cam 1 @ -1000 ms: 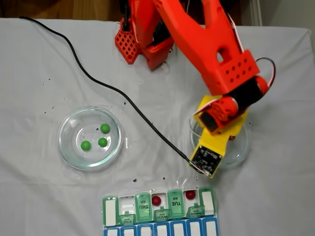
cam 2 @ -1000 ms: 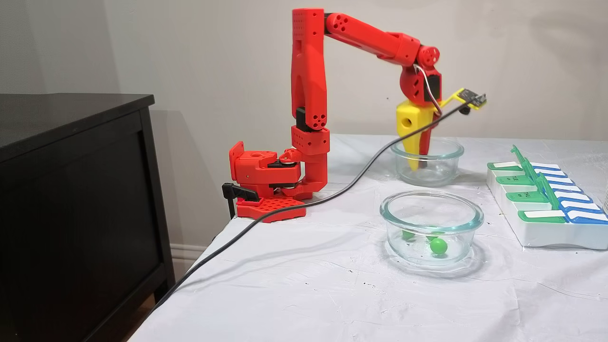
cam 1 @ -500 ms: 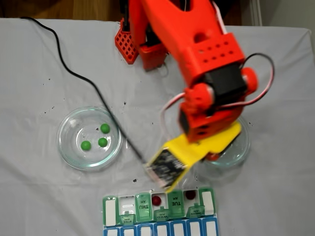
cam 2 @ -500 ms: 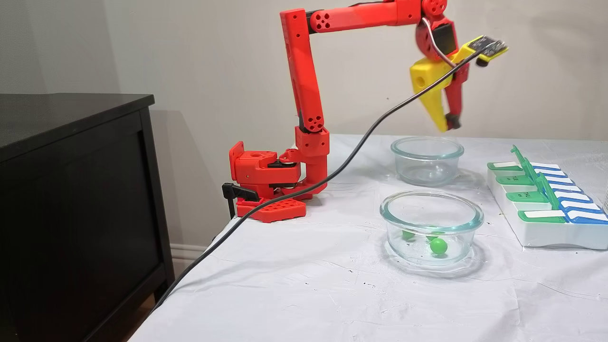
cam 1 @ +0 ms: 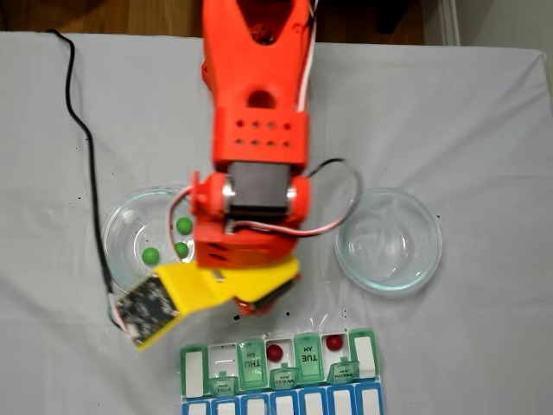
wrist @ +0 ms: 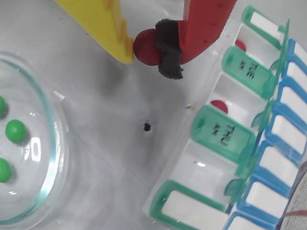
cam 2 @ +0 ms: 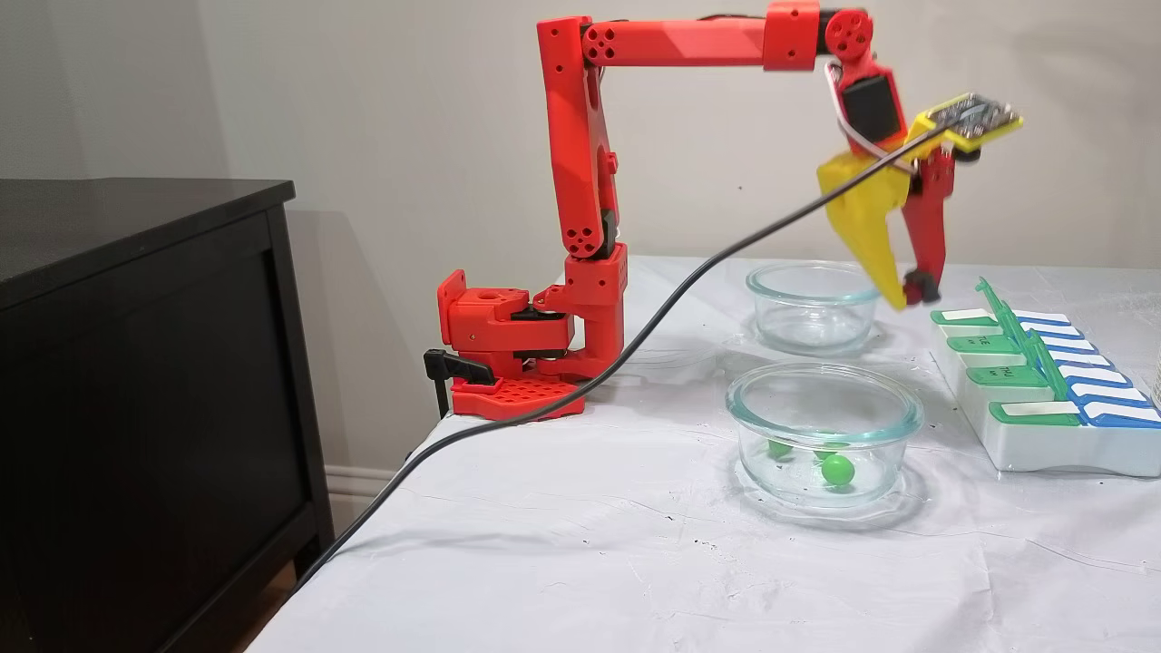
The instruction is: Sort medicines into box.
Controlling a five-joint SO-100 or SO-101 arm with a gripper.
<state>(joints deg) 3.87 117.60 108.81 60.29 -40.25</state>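
here — glossy dark red ball [wrist: 146, 47].

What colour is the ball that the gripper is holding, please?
Dark red ball, clearest in the wrist view.

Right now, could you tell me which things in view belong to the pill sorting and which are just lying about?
Part of the job:
- claw, shut on the red ball
- pill organizer, two red balls already in cells
- glass dish holding three green balls
- emptied glass dish

Just lying about:
- black cable
- dark cabinet
- white tablecloth
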